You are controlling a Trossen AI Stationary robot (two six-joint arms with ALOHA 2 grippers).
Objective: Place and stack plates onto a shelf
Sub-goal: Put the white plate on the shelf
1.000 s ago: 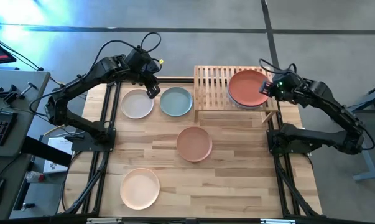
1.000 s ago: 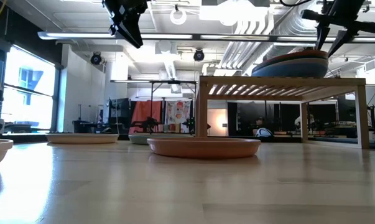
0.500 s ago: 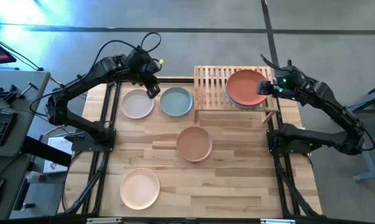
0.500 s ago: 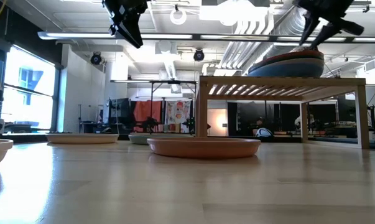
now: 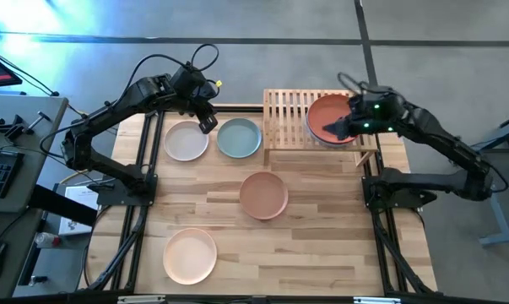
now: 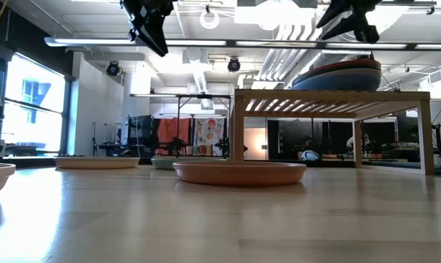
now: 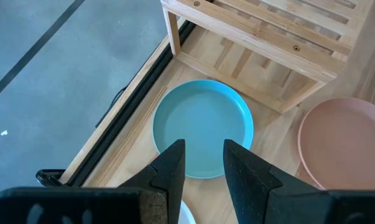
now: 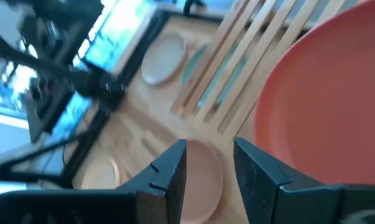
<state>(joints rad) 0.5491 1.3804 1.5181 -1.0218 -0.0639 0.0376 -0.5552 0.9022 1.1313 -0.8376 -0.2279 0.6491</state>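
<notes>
The shelf [image 5: 319, 120] stands at the far right of the table [image 5: 322, 228], and on its right half lies the orange-red plate [image 5: 330, 118], topping a blue plate [image 6: 341, 77] whose rim shows beneath it in the low view. The right gripper [image 5: 342, 128] hangs just above the near part of that stack, its jaws apart and holding nothing. Left of the shelf, the left gripper [image 5: 206, 124] hovers between the off-white plate [image 5: 186, 140] and the pale sage plate [image 5: 239, 138], jaws slightly apart and empty, while the tan-pink plate [image 5: 263, 194] and the peach plate [image 5: 190, 256] lie on the table nearer than the shelf.
</notes>
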